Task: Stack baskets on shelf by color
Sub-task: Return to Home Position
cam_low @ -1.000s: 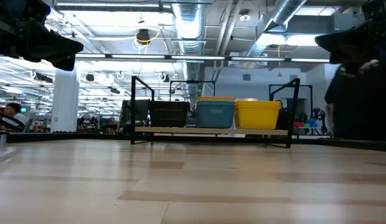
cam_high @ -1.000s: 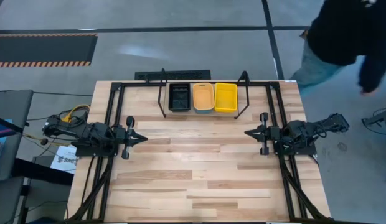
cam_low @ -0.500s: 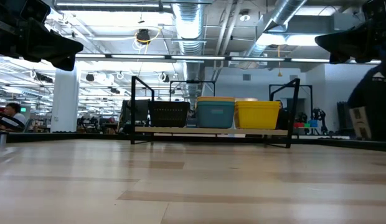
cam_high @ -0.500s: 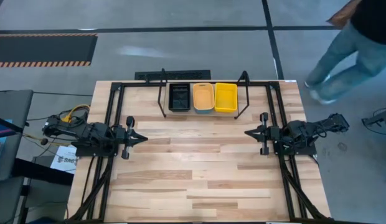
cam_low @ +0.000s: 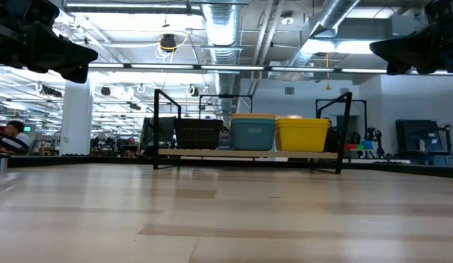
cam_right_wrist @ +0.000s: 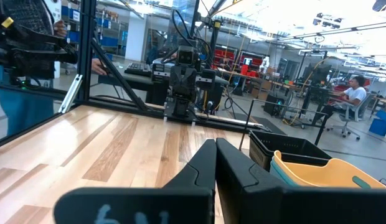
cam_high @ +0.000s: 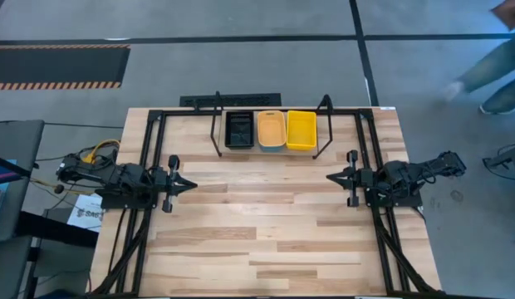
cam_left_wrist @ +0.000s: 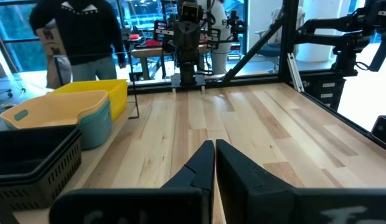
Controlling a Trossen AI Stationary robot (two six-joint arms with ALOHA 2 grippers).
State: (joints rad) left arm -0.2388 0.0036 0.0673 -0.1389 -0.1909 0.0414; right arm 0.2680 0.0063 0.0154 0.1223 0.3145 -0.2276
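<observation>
High view: on my wooden table (cam_high: 266,224), the shelf (cam_high: 217,124) at the far edge holds a black basket (cam_high: 239,130), orange basket (cam_high: 270,129) and yellow basket (cam_high: 301,129) side by side. The left gripper (cam_high: 189,184) and right gripper (cam_high: 331,177) sit closed and empty, well apart. Low view adds the blue-grey basket (cam_low: 253,136) under the orange one, and the workshop hall behind.

Open-plan robotics lab (exposed ceiling ducts (cam_low: 221,25))

We get bright, even overhead light. Ceiling lights (cam_low: 318,45) flare white, w/ soft glare on worktop (cam_left_wrist: 255,124) ahead of left fingers (cam_left_wrist: 243,171); shadows faint.
</observation>
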